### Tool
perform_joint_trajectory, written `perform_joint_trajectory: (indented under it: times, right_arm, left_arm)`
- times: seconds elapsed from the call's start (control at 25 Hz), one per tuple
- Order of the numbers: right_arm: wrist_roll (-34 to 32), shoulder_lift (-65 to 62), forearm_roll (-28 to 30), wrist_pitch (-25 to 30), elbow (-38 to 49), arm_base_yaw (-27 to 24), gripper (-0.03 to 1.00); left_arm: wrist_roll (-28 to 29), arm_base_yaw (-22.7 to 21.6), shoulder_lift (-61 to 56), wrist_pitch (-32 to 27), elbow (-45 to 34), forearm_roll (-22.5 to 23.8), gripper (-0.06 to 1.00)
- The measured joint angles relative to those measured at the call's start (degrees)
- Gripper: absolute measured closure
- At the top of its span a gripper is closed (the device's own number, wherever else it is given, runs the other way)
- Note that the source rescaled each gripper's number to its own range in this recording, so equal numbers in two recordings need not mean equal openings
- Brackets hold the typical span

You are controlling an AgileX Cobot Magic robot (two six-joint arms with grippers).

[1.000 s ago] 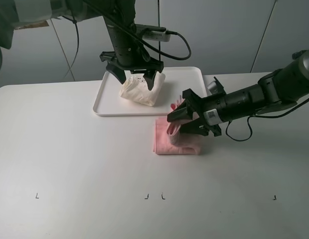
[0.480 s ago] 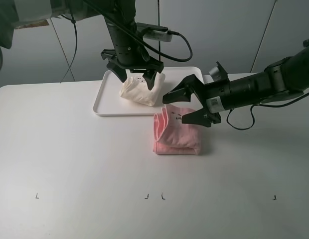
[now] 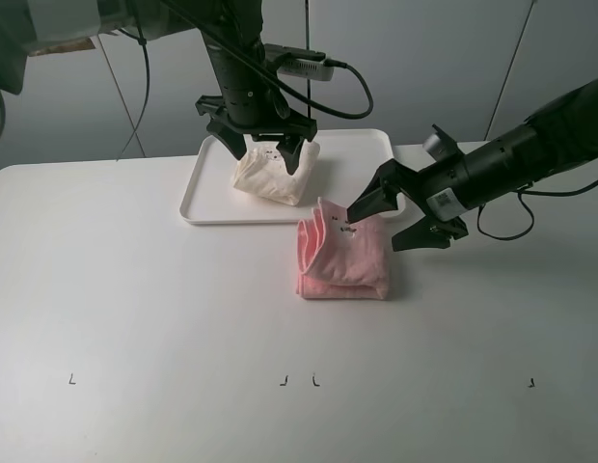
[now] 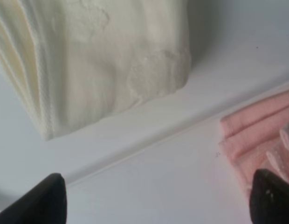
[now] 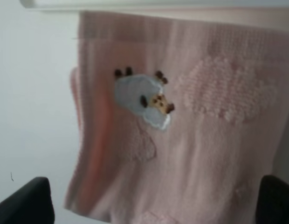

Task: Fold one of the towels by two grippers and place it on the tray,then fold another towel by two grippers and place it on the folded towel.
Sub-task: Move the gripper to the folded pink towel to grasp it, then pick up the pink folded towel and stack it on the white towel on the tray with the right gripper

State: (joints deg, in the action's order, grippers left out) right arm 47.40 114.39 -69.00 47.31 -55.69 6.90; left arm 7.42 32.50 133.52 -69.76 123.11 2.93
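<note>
- The right gripper (image 3: 403, 214) stands spread wide with nothing in it, hanging just off the far right edge of the pink towel (image 3: 343, 258).
- The left gripper (image 3: 261, 150) is wide open too, prongs hovering well above the folded cream towel (image 3: 272, 173).
- That cream bundle sits on the tray (image 3: 198, 198); the pink one lies folded on the table (image 3: 135, 309), just in front of the tray.
- I'd say the pink bundle wants a low, square pinch across all its layers, so nothing unfolds when lifted.

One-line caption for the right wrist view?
Open right end effector above folded pink towel with embroidered blue patch on white table.
</note>
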Motion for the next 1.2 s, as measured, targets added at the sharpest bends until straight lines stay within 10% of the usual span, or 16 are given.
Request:
perform_joint_trajectory:
  times: [0.52,1.04,1.2]
  right_arm:
    - [1.7,5.2,-0.8,-0.7,-0.1,0.0,0.09]
    - [7.1,6.5,-4.8,-1.8,-0.1,0.0,0.86]
    - [8.4,6.5,-5.1,0.1,-0.1,0.0,0.89]
  left_arm:
    - [0.0,0.0,0.0,0.0,0.0,-0.1,-0.06]
    - [-1.1,0.0,0.0,0.0,0.0,0.1,-0.06]
    - [-3.9,0.0,0.0,0.0,0.0,0.0,-0.06]
